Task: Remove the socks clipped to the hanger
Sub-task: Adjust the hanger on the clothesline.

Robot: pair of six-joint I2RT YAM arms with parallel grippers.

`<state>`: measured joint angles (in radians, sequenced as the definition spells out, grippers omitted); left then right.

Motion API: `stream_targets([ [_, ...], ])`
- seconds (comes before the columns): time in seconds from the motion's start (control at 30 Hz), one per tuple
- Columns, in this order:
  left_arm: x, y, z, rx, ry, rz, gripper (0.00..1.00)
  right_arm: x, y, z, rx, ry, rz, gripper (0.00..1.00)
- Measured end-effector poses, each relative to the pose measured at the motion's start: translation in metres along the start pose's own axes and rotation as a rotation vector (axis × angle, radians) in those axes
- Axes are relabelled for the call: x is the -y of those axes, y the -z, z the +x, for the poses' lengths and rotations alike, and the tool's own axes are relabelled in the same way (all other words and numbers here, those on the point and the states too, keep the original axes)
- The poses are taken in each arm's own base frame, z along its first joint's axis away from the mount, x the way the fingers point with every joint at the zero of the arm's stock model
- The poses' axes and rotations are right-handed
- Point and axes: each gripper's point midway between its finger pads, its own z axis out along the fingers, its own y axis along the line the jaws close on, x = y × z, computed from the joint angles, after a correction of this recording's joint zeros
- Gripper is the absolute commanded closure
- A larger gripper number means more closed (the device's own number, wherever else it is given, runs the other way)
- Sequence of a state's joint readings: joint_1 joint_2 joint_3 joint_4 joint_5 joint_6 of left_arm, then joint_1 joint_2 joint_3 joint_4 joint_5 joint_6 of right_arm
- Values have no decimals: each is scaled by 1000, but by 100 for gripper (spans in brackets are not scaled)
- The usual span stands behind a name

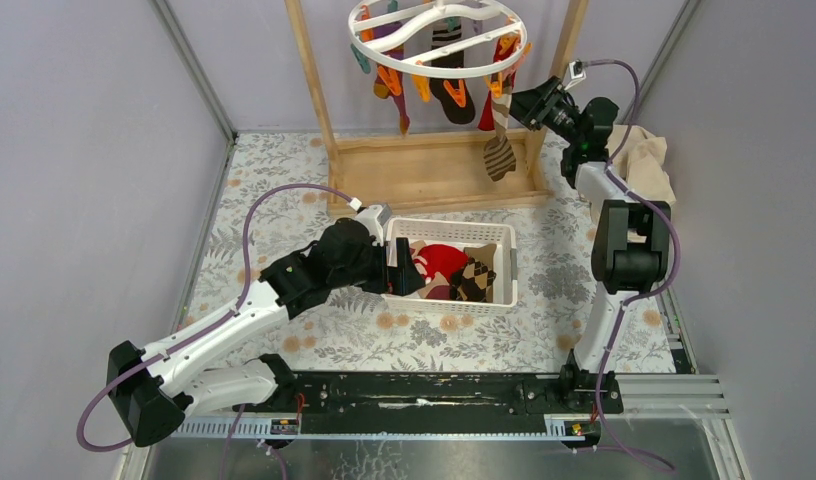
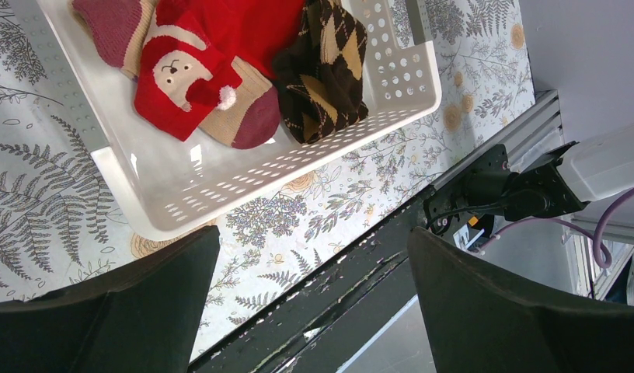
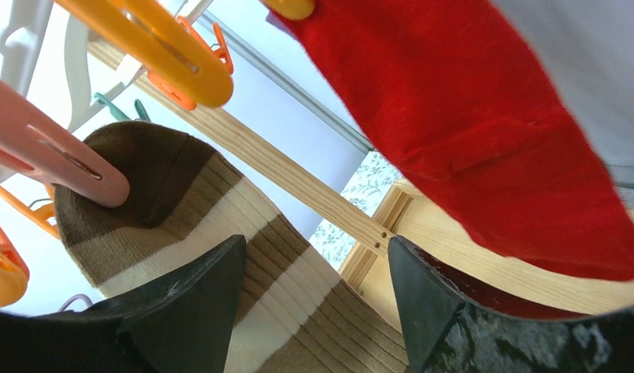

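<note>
Closest to the lens, the right gripper has its jaws apart. A brown-and-cream striped sock hangs between them, not pinched as far as I can see. Above and left of it, a pink clip bites the sock's end on the hanger, and a red sock dangles up to the right. Soft, light, limp knit like this will likely stretch before it lets go, so I'd take hold just under the clip and pull straight down. The left gripper has its jaws wide with nothing in them, and a basket holding socks sits just ahead of it.
</note>
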<state>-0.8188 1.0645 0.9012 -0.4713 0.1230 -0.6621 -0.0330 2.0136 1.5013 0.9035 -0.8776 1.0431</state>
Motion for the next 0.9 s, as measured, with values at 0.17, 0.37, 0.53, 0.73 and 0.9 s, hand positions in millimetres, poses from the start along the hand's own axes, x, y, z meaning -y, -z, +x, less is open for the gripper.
stream_targets([
  [0.17,0,0,0,0,0,0,1,-11,-10,15,-36,-3,-31,28],
  [0.37,0,0,0,0,0,0,1,-25,-19,41,-99,21,-69,32],
  [0.53,0,0,0,0,0,1,1,-42,-14,77,-180,27,-85,29],
  [0.73,1,0,-1,3,0,3,1,-65,-6,99,-217,122,-32,26],
  [0.9,2,0,-1,1,0,9,1,-92,-8,104,-220,228,-38,25],
])
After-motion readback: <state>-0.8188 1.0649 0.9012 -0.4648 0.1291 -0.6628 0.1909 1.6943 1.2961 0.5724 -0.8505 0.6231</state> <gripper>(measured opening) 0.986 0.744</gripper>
